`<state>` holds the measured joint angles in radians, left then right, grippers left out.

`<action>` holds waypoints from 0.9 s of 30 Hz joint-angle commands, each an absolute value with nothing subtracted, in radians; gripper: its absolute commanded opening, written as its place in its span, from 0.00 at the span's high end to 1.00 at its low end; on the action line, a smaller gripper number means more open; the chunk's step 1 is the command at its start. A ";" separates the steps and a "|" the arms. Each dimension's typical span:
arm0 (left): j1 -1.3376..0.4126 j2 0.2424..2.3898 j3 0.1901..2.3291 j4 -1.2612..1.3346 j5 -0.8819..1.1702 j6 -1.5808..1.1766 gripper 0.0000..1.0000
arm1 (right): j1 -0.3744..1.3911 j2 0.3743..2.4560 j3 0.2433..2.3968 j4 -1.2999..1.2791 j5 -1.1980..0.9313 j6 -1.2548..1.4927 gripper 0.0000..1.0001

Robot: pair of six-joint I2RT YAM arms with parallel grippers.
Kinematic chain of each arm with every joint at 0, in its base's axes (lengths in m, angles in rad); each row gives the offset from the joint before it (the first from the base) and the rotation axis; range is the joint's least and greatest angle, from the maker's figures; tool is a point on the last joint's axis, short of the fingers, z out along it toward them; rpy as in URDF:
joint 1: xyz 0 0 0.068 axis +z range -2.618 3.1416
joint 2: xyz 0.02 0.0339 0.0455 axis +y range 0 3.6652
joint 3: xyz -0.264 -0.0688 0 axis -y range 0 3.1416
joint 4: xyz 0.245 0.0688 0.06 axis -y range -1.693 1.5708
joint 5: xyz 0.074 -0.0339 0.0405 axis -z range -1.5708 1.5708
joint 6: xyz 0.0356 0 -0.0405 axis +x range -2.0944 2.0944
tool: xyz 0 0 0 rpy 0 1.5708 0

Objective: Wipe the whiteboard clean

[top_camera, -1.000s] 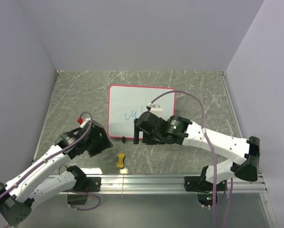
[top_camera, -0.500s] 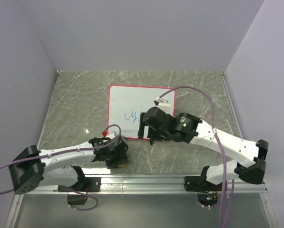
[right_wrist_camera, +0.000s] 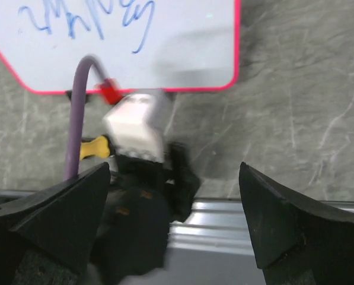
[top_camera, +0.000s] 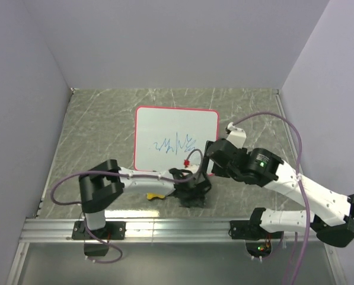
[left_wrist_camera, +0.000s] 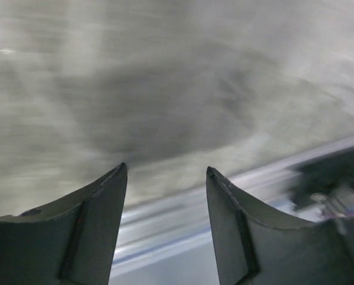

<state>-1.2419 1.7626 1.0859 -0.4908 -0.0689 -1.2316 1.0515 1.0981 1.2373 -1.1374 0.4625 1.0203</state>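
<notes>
- The whiteboard (top_camera: 175, 127) lies flat in the middle of the worktop (top_camera: 99, 127), well clear of the left and right edges. Its red-pink rim shows all round.
- A blue scribble (top_camera: 175, 144) runs across the board's near half, unwiped. In the right wrist view it sits at the top of the picture (right_wrist_camera: 88, 18).
- The left arm reaches low across the near part of the worktop. The left claw (top_camera: 192, 198) is just off the board's near right corner and points toward the near edge.
- In its own wrist view the left claw (left_wrist_camera: 165, 178) is parted, with nothing between its fingers (left_wrist_camera: 93, 225). Only blurred worktop and the rail (left_wrist_camera: 165, 231) show past them.
- The eraser (top_camera: 155, 195), small and yellow, lies on the worktop close to the near edge, just left of the left claw. It is in neither claw.
- The right claw (top_camera: 207, 159) hangs over the worktop beside the board's right edge, near its near right corner.
- Seen from its wrist, the right claw (right_wrist_camera: 174, 169) is spread wide and holds nothing. Below it are the board's corner (right_wrist_camera: 165, 41), the left arm's wrist and purple cable (right_wrist_camera: 77, 113), and a bit of the eraser (right_wrist_camera: 93, 146).
</notes>
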 commanded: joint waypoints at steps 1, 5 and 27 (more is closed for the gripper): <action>-1.310 1.799 1.276 -0.528 -0.097 -1.172 0.39 | 1.071 1.101 1.255 -1.063 0.390 1.019 0.04; -1.293 1.599 1.199 -0.610 -0.181 -1.242 0.29 | 1.071 1.072 1.273 -0.999 0.354 0.956 0.03; -0.916 1.094 0.609 -0.621 -0.249 -1.101 0.24 | 0.963 1.095 1.379 -0.957 0.273 0.859 0.01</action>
<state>-0.9379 1.1233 0.6319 -0.6941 -0.2516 -1.1442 0.9894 1.1069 1.3159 -0.9501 0.2863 0.8917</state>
